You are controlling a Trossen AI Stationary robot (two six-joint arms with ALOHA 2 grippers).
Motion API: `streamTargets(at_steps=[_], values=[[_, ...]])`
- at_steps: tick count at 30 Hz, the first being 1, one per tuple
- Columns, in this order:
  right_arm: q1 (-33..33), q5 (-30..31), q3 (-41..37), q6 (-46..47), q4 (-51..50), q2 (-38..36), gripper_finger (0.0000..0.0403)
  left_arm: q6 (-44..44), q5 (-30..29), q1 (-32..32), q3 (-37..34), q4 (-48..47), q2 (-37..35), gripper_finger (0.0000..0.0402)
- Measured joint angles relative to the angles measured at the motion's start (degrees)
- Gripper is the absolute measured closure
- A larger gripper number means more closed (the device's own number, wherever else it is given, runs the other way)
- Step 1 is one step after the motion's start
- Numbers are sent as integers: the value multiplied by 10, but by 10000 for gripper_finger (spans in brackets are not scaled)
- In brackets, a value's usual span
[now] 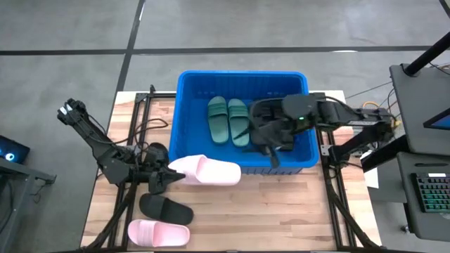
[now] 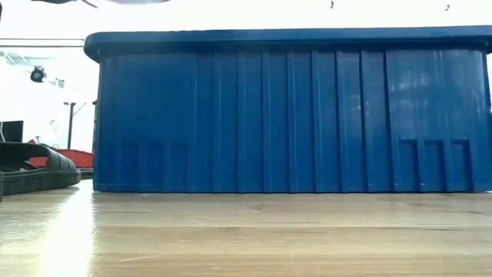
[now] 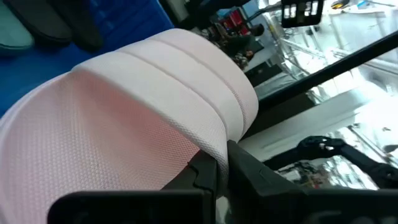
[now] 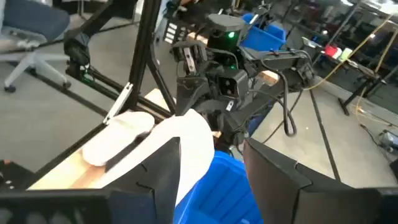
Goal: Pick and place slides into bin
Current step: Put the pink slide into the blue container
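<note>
The left tool (image 1: pixel 171 173) is clamped on one end of a pale pink slide (image 1: pixel 207 170), whose long axis runs along the bin's (image 1: pixel 184 112) near wall. Its wide ribbed strap faces up, just off the counter (image 1: pixel 281 211). The right tool (image 1: pixel 271 156) hangs over the bin, fingers spread wide.

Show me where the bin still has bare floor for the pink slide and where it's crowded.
Inside the bin, the strip between its left wall and the green slides is bare. The right half is crowded: the right gripper hangs there over black slides. The left gripper holds the pink slide at the front rim.
</note>
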Motion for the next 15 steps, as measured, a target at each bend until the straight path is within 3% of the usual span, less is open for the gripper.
streamTargets(at_steps=[9,15], values=[[4,-1,177,-111,-96,150,249,0,0,0,1,42,3,401],[4,-51,277,-124,-158,228,258,-1,-3,0,1,43,-2,401]])
